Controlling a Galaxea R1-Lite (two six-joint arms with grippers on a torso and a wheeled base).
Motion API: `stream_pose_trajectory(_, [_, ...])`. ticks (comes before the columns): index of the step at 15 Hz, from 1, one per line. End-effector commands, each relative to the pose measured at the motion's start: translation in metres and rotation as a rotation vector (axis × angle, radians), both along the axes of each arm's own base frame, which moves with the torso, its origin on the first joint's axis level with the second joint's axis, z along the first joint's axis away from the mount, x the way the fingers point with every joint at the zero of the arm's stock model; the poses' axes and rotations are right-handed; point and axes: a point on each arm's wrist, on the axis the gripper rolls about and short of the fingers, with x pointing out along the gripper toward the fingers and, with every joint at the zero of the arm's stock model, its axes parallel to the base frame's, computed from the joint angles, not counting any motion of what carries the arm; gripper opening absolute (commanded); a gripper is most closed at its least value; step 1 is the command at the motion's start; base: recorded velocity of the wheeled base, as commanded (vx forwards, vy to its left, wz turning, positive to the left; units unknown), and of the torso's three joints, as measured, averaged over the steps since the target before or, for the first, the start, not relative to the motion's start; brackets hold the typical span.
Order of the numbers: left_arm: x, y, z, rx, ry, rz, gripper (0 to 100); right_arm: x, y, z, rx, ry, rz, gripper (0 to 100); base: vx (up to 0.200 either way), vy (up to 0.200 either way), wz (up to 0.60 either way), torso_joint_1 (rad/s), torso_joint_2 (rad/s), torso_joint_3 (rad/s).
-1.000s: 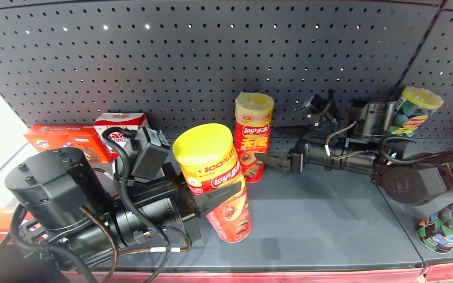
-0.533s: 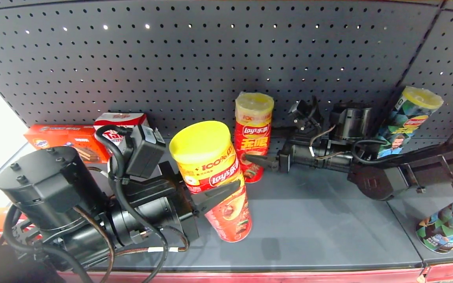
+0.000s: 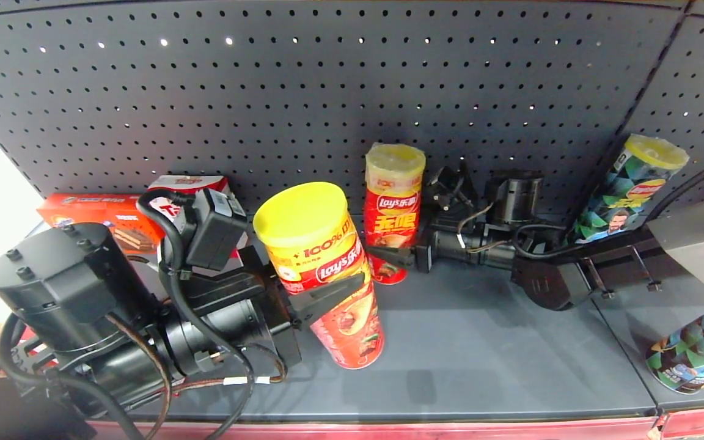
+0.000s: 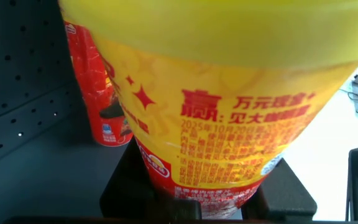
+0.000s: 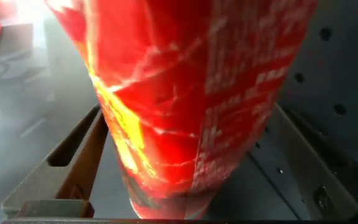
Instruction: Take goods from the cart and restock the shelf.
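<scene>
A chip can with a yellow lid [image 3: 318, 263] is held tilted above the grey shelf [image 3: 486, 348], near its front. My left gripper [image 3: 322, 288] is shut on its middle; in the left wrist view the can [image 4: 229, 112] sits between the fingers of the left gripper [image 4: 210, 202]. A second red chip can [image 3: 393, 208] stands upright against the pegboard. My right gripper [image 3: 384, 255] reaches it from the right, low on its body. In the right wrist view this can [image 5: 185, 93] stands between the spread fingers [image 5: 73, 162] of the right gripper [image 5: 191, 171], which is open.
An orange box [image 3: 104, 217] and a red-and-white box [image 3: 188, 183] lie at the back left. A green patterned can [image 3: 636, 183] leans on the pegboard [image 3: 327, 85] at the right, another [image 3: 694, 357] at the lower right. Bare shelf lies between the arms.
The right arm has slid left along the shelf until its open fingers came round the back can. The left gripper and its can have shifted slightly left.
</scene>
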Motion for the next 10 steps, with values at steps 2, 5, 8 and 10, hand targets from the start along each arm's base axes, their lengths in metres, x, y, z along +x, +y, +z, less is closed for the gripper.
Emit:
stream_pose_trajectory(2, [0.0002, 0.0003, 0.0001, 0.0, -0.001, 0.002, 0, 0.006, 0.0027, -0.0098, -0.008, 0.01, -0.008, 100, 0.0, 0.0, 0.0, 0.0, 0.0, 0.0])
stream_pose_trajectory(5, [0.0007, 0.0013, -0.0002, 0.0, 0.001, 0.006, 0, 0.0051, 0.0019, -0.0113, -0.013, 0.018, -0.023, 0, 0.0, 0.0, 0.0, 0.0, 0.0, 0.0])
stream_pose_trajectory(8, [0.0002, 0.0021, -0.0021, 0.005, 0.007, 0.006, 0, 0.004, 0.0013, -0.0095, -0.012, 0.015, -0.022, 0, 0.0, 0.0, 0.0, 0.0, 0.0, 0.0])
stream_pose_trajectory(10, [-0.0002, 0.0023, -0.0028, 0.006, 0.01, 0.006, 0, 0.0027, 0.0015, -0.0107, -0.013, 0.019, -0.014, 0, 0.0, 0.0, 0.0, 0.0, 0.0, 0.0])
